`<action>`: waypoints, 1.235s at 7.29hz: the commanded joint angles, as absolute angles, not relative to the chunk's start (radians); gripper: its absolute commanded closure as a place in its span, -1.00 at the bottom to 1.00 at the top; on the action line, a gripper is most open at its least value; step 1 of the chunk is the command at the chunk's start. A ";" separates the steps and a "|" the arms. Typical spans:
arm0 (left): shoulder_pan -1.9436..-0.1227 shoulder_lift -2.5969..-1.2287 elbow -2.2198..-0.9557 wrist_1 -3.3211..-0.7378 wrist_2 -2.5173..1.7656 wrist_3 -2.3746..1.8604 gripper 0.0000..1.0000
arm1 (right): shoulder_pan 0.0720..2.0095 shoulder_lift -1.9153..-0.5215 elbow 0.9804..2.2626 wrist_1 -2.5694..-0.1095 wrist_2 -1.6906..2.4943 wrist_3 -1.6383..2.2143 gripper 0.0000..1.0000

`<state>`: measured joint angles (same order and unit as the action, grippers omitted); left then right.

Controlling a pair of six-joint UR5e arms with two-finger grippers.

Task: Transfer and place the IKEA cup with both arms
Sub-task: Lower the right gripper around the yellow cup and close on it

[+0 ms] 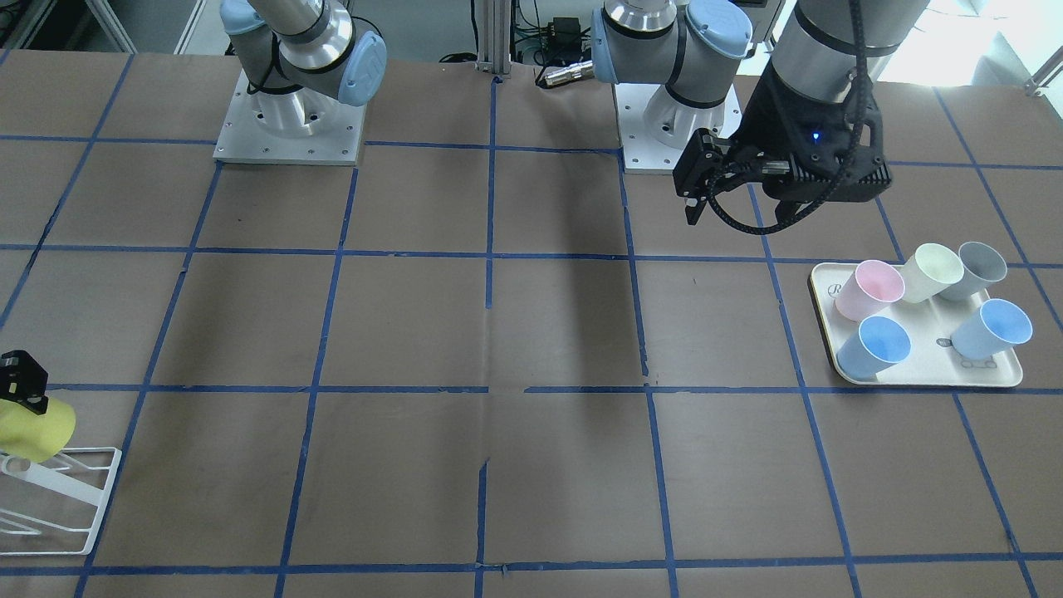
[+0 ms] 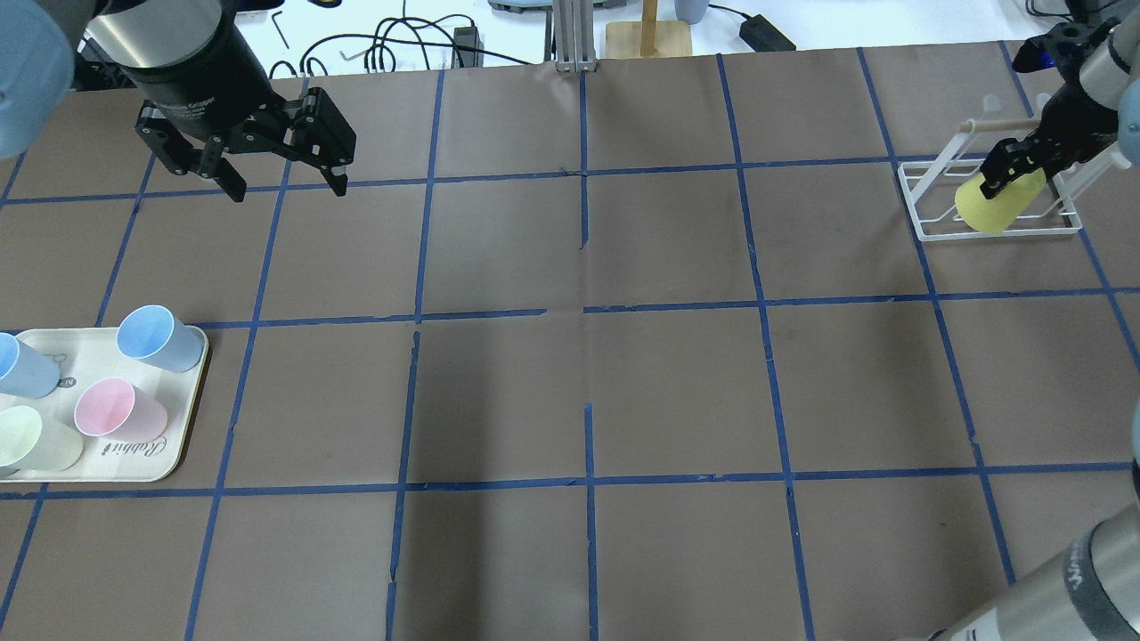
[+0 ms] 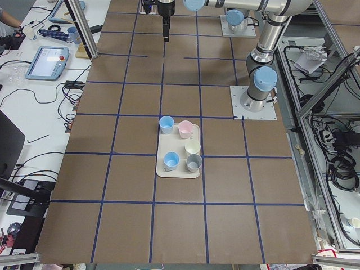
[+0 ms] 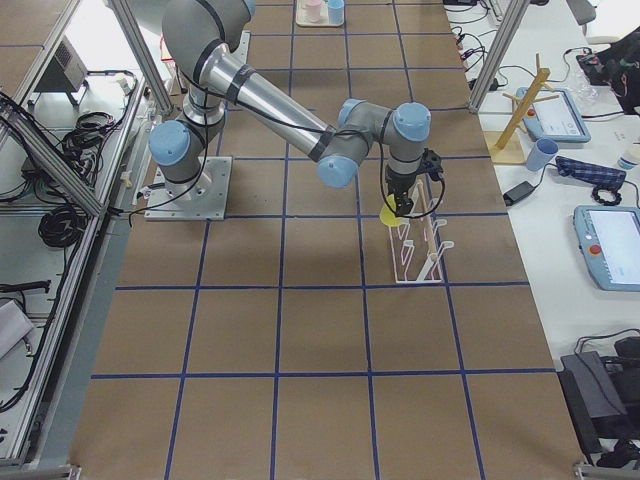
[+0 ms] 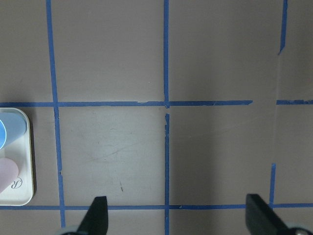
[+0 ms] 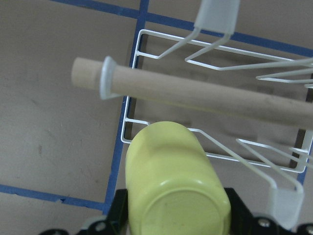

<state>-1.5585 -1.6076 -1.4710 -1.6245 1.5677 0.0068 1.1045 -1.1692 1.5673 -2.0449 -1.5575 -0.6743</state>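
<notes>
The bright yellow IKEA cup [image 2: 990, 206] is tilted over the white wire rack [image 2: 926, 200] at the far right of the table. My right gripper [image 2: 1011, 169] is shut on the cup near its base. In the right wrist view the cup [image 6: 171, 186] fills the lower middle, base towards the camera, with black fingers on both sides. It also shows at the left edge of the front view [image 1: 33, 428]. I cannot tell whether the cup rests on a rack prong. My left gripper [image 2: 287, 189] is open and empty, raised above the far left of the table.
A cream tray [image 2: 191, 418] at the left edge holds several pastel cups: blue [image 2: 156, 336], pink [image 2: 116, 409] and pale cream [image 2: 27, 438]. The rack carries a wooden dowel [image 6: 195, 93] above the cup. The brown table with its blue tape grid [image 2: 583, 307] lies between the arms.
</notes>
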 commanded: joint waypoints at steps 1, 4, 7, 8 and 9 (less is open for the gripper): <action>-1.559 -1.608 -1.470 -1.624 1.568 0.008 -1.00 | 1.104 -1.192 1.566 -2.037 -1.562 -0.675 0.55; -1.559 -1.608 -1.470 -1.624 1.568 0.009 -1.00 | 1.104 -1.300 1.566 -1.935 -1.577 -0.676 0.55; -1.557 -1.606 -1.466 -1.624 1.568 0.011 -1.00 | 1.109 -1.379 1.565 -1.852 -1.580 -0.751 0.58; -1.557 -1.605 -1.466 -1.624 1.568 0.011 -1.00 | 1.118 -1.423 1.566 -1.783 -1.501 -0.752 0.62; -1.557 -1.608 -1.466 -1.624 1.568 0.011 -1.00 | 1.120 -1.455 1.566 -1.669 -1.359 -0.752 0.62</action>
<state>-1.5570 -1.6058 -1.4665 -1.6245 1.5677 0.0107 1.1150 -1.4111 1.5658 -1.7841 -1.4936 -0.7470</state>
